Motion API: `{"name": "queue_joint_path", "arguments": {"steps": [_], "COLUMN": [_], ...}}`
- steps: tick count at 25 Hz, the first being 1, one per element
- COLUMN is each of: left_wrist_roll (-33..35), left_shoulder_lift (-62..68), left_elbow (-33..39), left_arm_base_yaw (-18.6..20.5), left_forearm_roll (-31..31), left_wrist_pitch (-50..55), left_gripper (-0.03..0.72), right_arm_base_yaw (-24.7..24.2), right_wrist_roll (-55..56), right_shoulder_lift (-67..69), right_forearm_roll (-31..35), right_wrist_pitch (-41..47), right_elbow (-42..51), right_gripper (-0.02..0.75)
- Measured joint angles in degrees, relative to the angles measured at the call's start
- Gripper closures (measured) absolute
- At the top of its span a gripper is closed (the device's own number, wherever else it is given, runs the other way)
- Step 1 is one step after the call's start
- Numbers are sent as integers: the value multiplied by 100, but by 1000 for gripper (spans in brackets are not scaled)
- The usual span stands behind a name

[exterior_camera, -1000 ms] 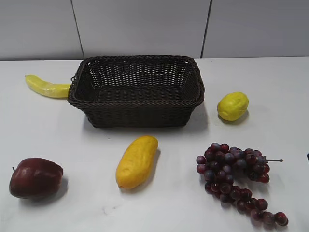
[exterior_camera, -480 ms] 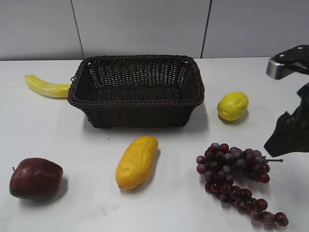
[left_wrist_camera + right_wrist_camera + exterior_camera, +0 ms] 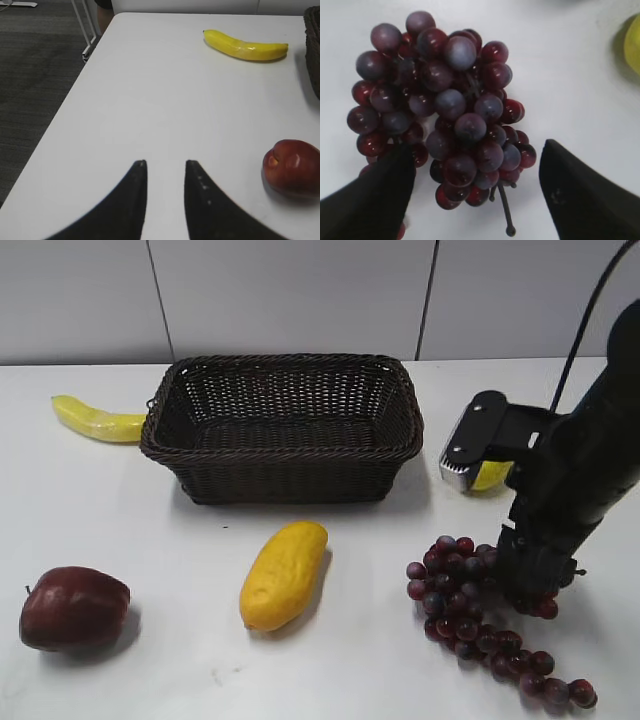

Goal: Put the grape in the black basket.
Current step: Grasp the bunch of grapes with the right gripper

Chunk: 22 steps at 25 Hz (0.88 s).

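The grape [image 3: 470, 610] is a dark purple-red bunch lying on the white table at the front right; it fills the right wrist view [image 3: 447, 110]. My right gripper [image 3: 530, 575] is down over the bunch's stem end, open, with one finger on each side of the grapes [image 3: 477, 165] and not closed on them. The black basket [image 3: 283, 425] is a dark woven rectangle at the back centre, empty. My left gripper [image 3: 165, 165] is open and empty over bare table; it is out of the exterior view.
A yellow mango [image 3: 283, 573] lies in front of the basket. A dark red apple [image 3: 73, 607] sits at the front left, also in the left wrist view [image 3: 292, 165]. A banana [image 3: 97, 420] lies left of the basket. A lemon [image 3: 492, 475] is partly hidden behind my right arm.
My right arm has come in from the right edge and dropped over the stem end of the grape bunch. The fruits and the basket have not moved.
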Motion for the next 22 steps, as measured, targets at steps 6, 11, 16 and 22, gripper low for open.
{"name": "queue_joint_path", "arguments": {"steps": [6, 11, 16, 22], "left_wrist_roll": [0, 0, 0, 0], "left_shoulder_lift": [0, 0, 0, 0], "left_elbow": [0, 0, 0, 0], "left_arm_base_yaw": [0, 0, 0, 0], "left_forearm_roll": [0, 0, 0, 0], "left_wrist_pitch": [0, 0, 0, 0], "left_gripper": [457, 457, 457, 457], "right_arm_base_yaw": [0, 0, 7, 7], "right_wrist_roll": [-231, -243, -214, -202], "right_shoulder_lift": [709, 1023, 985, 559], "right_forearm_roll": [-375, -446, -398, -172], "right_wrist_pitch": [-218, -483, -385, 495], "right_elbow": [-2, -9, -115, -412], "right_gripper": [147, 243, 482, 484]}}
